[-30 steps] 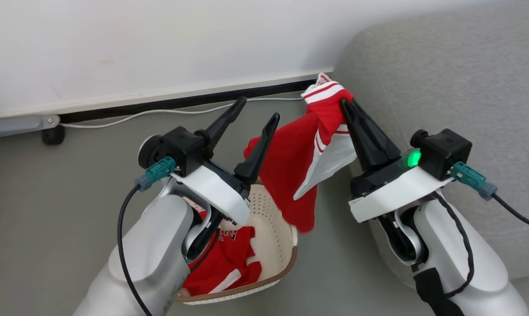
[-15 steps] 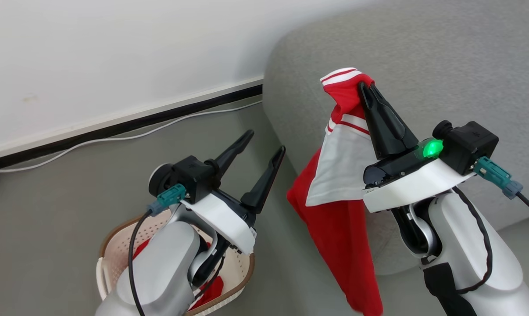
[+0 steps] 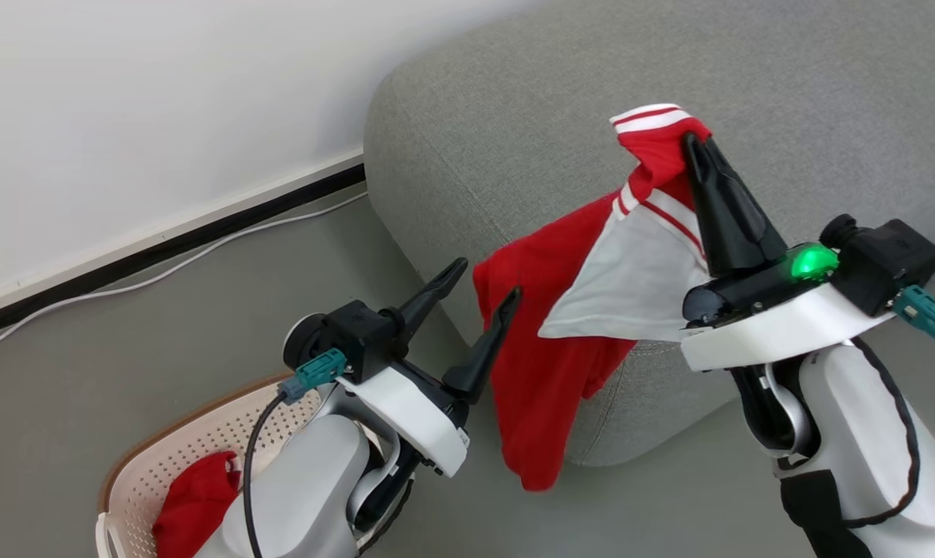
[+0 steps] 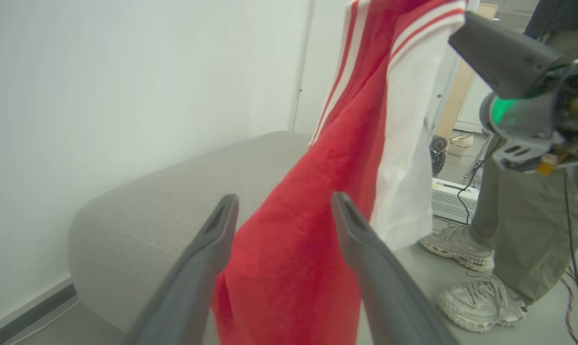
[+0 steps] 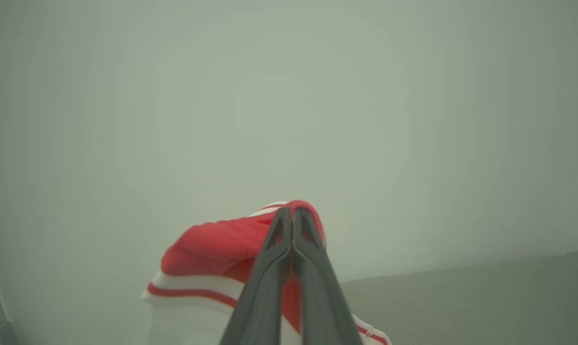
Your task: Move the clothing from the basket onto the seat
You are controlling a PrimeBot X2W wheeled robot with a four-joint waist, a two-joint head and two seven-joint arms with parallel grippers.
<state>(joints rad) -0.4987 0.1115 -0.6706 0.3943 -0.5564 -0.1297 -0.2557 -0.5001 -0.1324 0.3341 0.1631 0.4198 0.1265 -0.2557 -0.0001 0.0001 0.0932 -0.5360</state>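
Clamping a red garment (image 3: 537, 310) tight, the right claw (image 3: 688, 141) now hangs it against the grey seat (image 3: 514, 101), no longer above the basket (image 3: 204, 446), where more red clothing (image 3: 196, 504) lies; the left claw (image 3: 489, 277) gapes empty. The left wrist view adds a person's sneakers (image 4: 461, 247).

Red garment (image 3: 545, 325) with white stripe trim and white lining: clear of basket, pinched at striped hem between closed right fingers (image 3: 723, 209), hanging crumpled before rounded corner of grey woven seat (image 3: 514, 116); contact with seat undetermined. Second red garment (image 3: 196, 504): bunched inside cream perforated basket (image 3: 204, 438), brown-rimmed, upright on floor, apart from seat.
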